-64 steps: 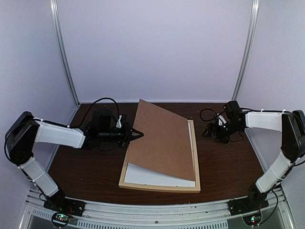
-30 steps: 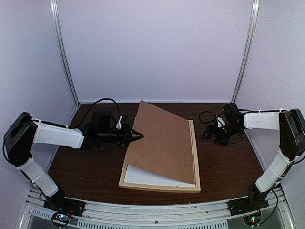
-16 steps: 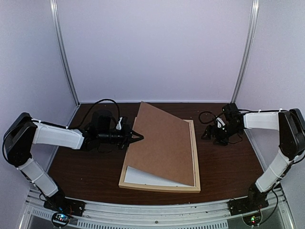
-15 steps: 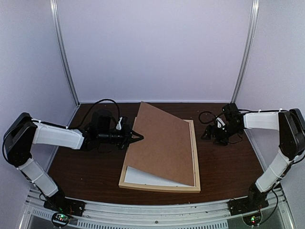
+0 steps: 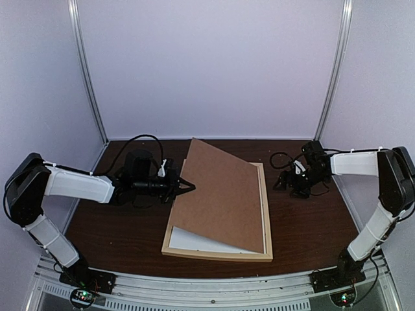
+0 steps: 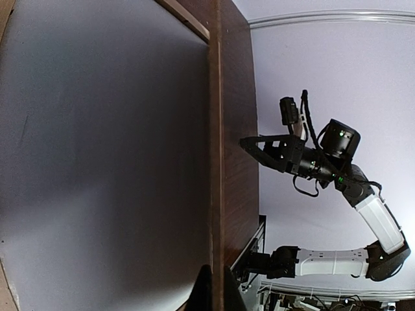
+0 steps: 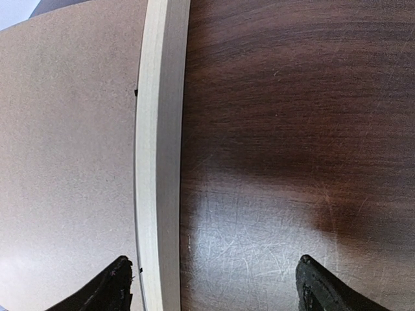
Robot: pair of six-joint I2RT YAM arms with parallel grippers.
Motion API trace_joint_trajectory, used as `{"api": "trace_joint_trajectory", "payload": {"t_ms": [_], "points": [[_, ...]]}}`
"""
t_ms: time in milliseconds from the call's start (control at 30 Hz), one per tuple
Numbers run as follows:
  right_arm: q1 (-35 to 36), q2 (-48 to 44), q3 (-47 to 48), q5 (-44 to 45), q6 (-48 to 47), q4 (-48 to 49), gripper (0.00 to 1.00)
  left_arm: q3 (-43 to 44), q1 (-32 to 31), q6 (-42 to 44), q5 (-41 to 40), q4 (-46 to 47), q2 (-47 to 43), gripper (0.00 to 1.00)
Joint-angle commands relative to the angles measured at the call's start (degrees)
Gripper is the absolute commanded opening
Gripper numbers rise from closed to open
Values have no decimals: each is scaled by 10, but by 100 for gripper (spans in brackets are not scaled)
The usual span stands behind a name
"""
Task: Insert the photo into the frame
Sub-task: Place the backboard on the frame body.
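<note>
The photo (image 5: 194,241), most likely the white sheet lying face down, sits inside the frame (image 5: 267,214) in the middle of the table (image 5: 311,227). Its long side runs away from the robot, and only its near left corner shows. The brown backing board (image 5: 220,194) leans over it, raised on its left side, where the left claw (image 5: 188,186) is pinched shut on the edge, so the photo lies just right of and below that claw. The right claw (image 5: 285,183) hangs wide open and empty beside the frame's right rail.

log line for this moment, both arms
left gripper: shut on backing board edge, board tilted above frame | right gripper: open, over table beside frame rail | white sheet showing under board
</note>
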Motion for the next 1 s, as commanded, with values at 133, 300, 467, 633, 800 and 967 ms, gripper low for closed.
{"api": "trace_joint_trajectory", "payload": {"t_ms": [133,300,467,633,800,967], "points": [[-3,8,0,-6,-10,7,86,9,-7,14,11,61,8,0],[-3,11,-1,-9,-10,11,86,7,-13,17,3,57,10,0],[-3,12,-4,-10,-9,14,86,3,-19,25,-4,46,11,0],[-3,12,-6,-10,-9,15,86,0,-21,30,-10,43,10,0],[-3,13,-8,-12,-8,17,86,3,-21,43,-17,28,8,0],[-3,18,-10,-14,-8,19,86,3,-21,53,-23,27,-1,0]]}}
